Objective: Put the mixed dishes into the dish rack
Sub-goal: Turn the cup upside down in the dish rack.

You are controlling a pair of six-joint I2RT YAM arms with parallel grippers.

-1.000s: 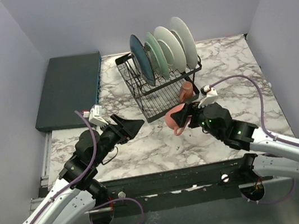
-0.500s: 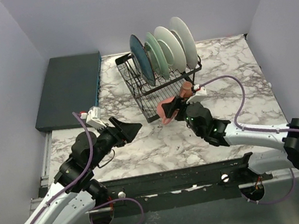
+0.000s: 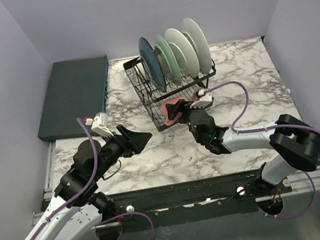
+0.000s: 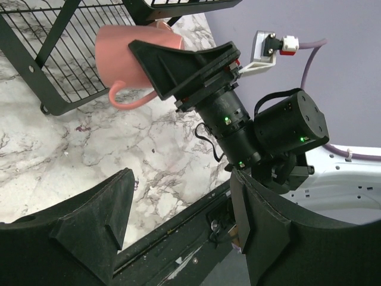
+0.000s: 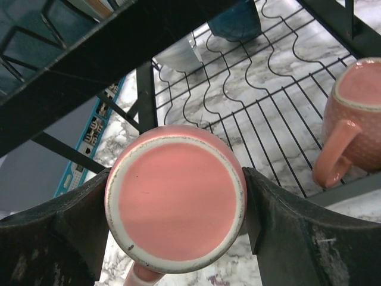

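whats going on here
The right gripper holds a pink mug at the front of the dish rack, by its lower tier, where a second mug already sits. Four plates stand on edge in the rack. The left gripper hovers open and empty over the marble table.

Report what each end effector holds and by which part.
Right end effector: pink mug, clamped across its body, sides between the fingers, handle free. Left end effector: open, holding nothing.
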